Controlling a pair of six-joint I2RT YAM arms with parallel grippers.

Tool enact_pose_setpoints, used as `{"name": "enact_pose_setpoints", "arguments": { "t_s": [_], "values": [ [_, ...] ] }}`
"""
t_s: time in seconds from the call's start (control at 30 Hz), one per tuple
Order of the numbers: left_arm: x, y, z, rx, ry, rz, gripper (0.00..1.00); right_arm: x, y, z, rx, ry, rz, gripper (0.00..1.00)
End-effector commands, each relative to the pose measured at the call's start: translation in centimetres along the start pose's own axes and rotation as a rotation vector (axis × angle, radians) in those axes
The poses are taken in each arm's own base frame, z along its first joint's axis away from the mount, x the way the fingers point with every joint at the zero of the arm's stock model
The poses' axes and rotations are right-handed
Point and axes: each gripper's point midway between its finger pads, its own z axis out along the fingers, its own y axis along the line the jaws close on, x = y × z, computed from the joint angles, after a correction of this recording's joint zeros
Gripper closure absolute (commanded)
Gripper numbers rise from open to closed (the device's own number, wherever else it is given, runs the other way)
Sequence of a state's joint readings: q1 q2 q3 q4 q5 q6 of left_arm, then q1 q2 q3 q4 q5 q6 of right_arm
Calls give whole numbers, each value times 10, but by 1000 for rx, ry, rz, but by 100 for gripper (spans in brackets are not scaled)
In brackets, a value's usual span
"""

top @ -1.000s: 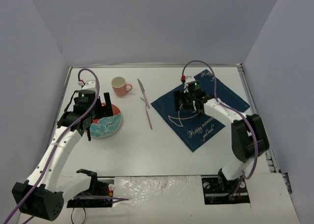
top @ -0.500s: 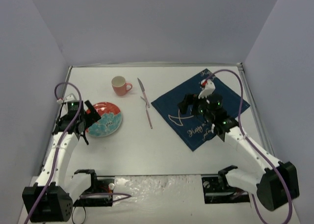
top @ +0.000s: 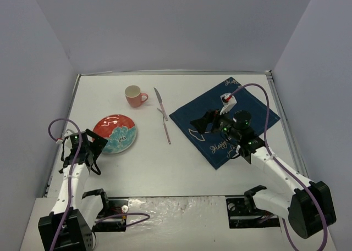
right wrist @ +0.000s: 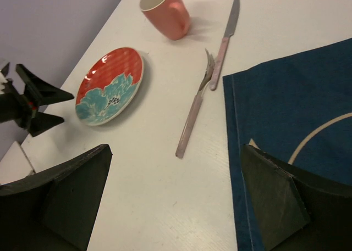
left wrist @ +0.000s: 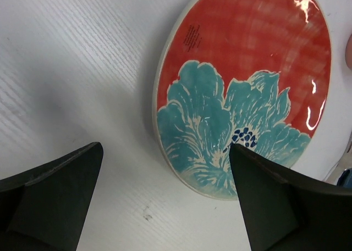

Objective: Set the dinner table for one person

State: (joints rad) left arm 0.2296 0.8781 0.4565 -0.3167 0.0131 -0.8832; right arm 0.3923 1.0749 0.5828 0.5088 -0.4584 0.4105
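The left claw (left wrist: pixel 165 152) stands wide apart and holds nothing; its two dark fingers (left wrist: pixel 55 196) frame the near-left rim of the round red plate with a teal flower (top: pixel 115 134) without touching it. The right claw (right wrist: pixel 176 152) is likewise spread wide and empty; it hangs over the left part of the navy printed cloth (right wrist: pixel 286 97), facing the cutlery.

By count there are two claws, one plate, one pink ceramic mug (top: pixel 133 96), one knife with a steel blade and pink handle (top: pixel 159 101), one fork with a pink handle (top: pixel 165 127) and one cloth.

The large flat white tabletop with a thin metal rim (top: pixel 165 163) fills the floor of the grey-walled booth and carries everything; it lies level, and its longer edges seem to run left to right across the top view, the arm bases at its near edge.

The plate lies at the left, the mug beyond it toward the far edge with its handle pointing right; the knife and fork lie in the middle, both running far to near, blade and tines toward the far edge; the fork's tines lie just beside the knife's handle, contact unclear; the cloth lies skewed at the right, one corner toward the near edge.
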Motion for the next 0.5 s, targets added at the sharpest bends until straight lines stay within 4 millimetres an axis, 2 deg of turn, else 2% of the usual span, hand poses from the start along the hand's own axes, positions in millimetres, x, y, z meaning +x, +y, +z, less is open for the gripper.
{"name": "enact_pose_setpoints", "arguments": {
  "t_s": [0.0, 0.3, 0.47],
  "values": [
    [-13, -27, 8, 158, -77, -118, 4, -13, 33, 5, -197, -45, 1, 0],
    [-9, -29, 17, 225, -107, -130, 25, -7, 36, 0, -221, -42, -25, 0],
    [0, -27, 29, 229, -81, -150, 29, -5, 36, 0, -226, -40, -25, 0]
  ]
}}
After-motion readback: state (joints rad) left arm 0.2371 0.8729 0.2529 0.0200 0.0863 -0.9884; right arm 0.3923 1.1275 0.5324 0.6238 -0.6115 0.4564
